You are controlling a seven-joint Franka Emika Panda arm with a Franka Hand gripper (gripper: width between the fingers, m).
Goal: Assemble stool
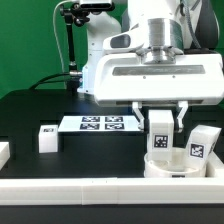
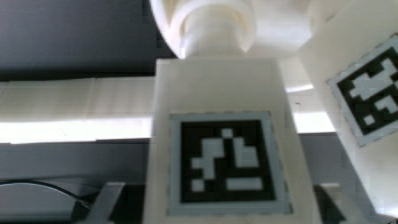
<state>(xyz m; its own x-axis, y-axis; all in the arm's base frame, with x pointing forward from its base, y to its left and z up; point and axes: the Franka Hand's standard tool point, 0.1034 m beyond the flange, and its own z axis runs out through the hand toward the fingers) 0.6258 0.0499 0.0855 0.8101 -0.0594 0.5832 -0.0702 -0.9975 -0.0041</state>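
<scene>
1. White plastic makes up every stool part in view, and each carries black-and-white square tags.
2. One leg point(image 1: 160, 135) hangs upright in the gripper point(image 1: 161, 122), whose two fingers point(image 1: 142, 117) are drawn in narrow and clamp its sides.
3. In the wrist view this leg point(image 2: 222, 150) fills the middle. It is a flat-faced block with a large tag on the side facing the camera and a rounded white neck at one end.
4. The seat point(image 1: 166, 170) is a short round drum near the front edge of the bench, towards the exterior view's right. It sits directly beneath the gripped leg; whether the two touch cannot be told.
5. A second leg point(image 1: 200, 147) stands slightly tilted at the seat's far side, on the exterior view's right, just beside the gripped one. The wrist view shows its tag point(image 2: 365, 90) at an angle. Whether it is fixed into the seat cannot be told.
6. A third leg point(image 1: 46, 138) stands alone on the black bench point(image 1: 30, 110), well apart towards the exterior view's left.
7. The marker board point(image 1: 100, 123) lies flat between that lone leg and the gripper.
8. A long white rail point(image 1: 80, 190) runs along the bench's front edge, just before the seat.
9. The arm's broad white wrist housing point(image 1: 155, 80) hides the bench behind the gripper.
</scene>
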